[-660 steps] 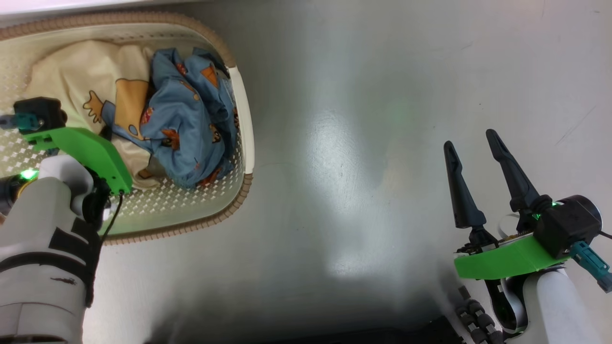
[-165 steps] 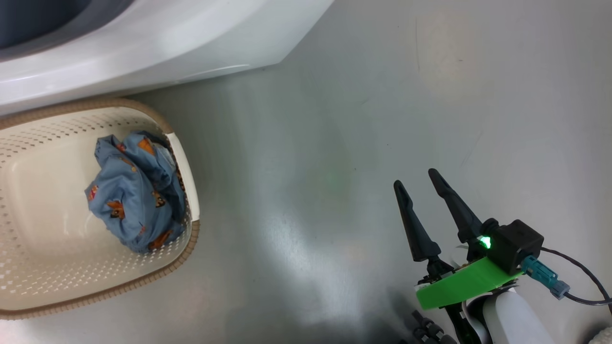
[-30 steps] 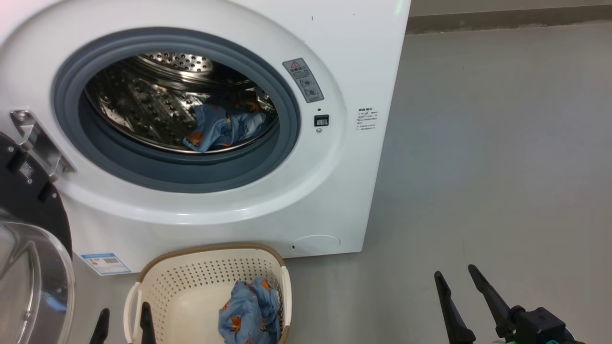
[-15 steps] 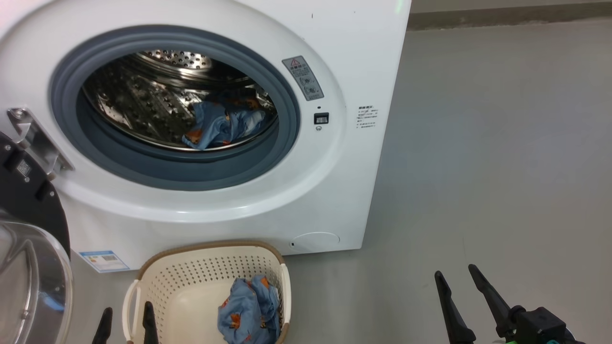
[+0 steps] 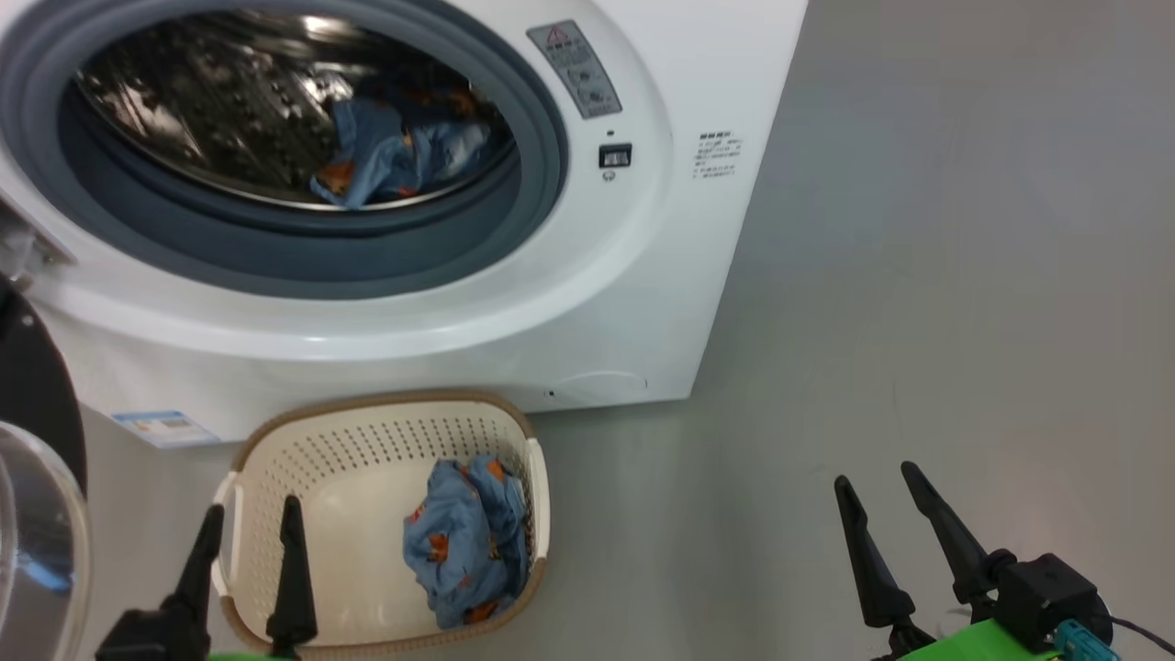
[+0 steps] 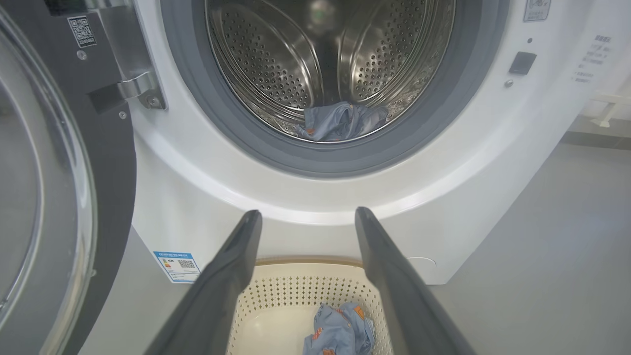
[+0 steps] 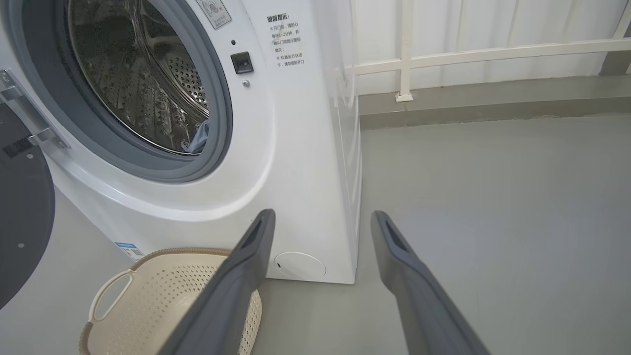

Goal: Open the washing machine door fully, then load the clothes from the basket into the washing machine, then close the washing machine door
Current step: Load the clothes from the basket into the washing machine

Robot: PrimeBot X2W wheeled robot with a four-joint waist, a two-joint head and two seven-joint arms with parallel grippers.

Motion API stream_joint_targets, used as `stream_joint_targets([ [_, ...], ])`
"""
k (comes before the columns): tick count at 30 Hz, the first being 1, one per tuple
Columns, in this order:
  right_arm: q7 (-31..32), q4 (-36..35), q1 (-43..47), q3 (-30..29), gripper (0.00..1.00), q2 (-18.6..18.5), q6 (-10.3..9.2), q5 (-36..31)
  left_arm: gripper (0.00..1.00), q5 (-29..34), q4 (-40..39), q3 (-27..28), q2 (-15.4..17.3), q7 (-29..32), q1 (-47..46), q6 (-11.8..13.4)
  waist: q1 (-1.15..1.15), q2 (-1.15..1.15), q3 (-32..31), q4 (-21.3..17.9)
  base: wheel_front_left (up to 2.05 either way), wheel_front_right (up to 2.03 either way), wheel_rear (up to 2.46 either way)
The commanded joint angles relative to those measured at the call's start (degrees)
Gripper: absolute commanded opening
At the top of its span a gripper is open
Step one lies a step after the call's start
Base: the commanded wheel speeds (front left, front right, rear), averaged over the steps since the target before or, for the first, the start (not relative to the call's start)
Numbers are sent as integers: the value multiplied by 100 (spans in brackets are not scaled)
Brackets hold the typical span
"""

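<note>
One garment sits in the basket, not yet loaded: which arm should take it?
Left. The open left tool hovers over the basket, beside the blue garment; the right tool is over bare floor.

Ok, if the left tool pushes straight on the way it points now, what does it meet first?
Probably the front of the big white front-loading washing machine, just below its grey rubber gasket; the open left tool points over the cream perforated basket. Depth unclear.

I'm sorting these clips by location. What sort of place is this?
Probably a home laundry corner, perhaps a balcony: a white front-loading washing machine stands on a bare grey floor, with a cream basket before it and a white railing beyond.
</note>
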Motion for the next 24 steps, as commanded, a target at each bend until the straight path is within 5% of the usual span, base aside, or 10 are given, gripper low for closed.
stream_joint_targets([
  [1,-28,-152,-168,142,100,-28,8,-34,100,-32,-71,223,21,-32,-240,-29,0,0,479,-51,0,0,0],
  [12,-28,-244,-641,169,100,-28,8,-33,100,50,499,248,54,-32,-1268,-433,0,0,1976,-141,0,0,0],
  [24,-28,-374,-1292,340,100,-28,8,-4,100,16,2183,333,477,-32,-3032,-768,0,0,3316,-437,0,0,0],
])
